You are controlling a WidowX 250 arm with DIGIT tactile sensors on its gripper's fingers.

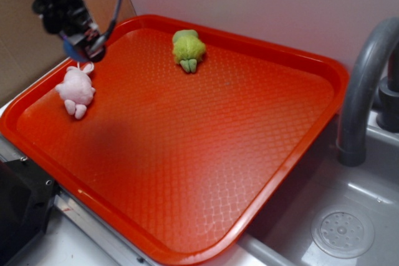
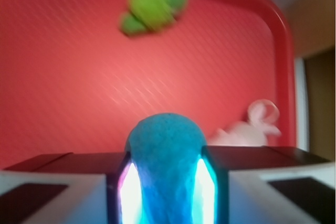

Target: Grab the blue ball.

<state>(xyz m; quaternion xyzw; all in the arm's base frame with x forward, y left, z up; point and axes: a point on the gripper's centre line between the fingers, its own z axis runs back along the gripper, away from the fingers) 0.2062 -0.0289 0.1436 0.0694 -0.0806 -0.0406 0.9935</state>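
Blue ball [image 2: 166, 166]: clamped between the gripper [image 2: 166, 182] fingers, lifted over the red tray's [image 1: 274, 48] ten o'clock corner.
Pink plush [image 1: 76, 90]: just below.
Green plush [image 1: 187, 48]: twelve o'clock edge.

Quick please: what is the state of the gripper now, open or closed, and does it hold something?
Gripper: closed on the blue ball, held between its two fingers above the red tray.
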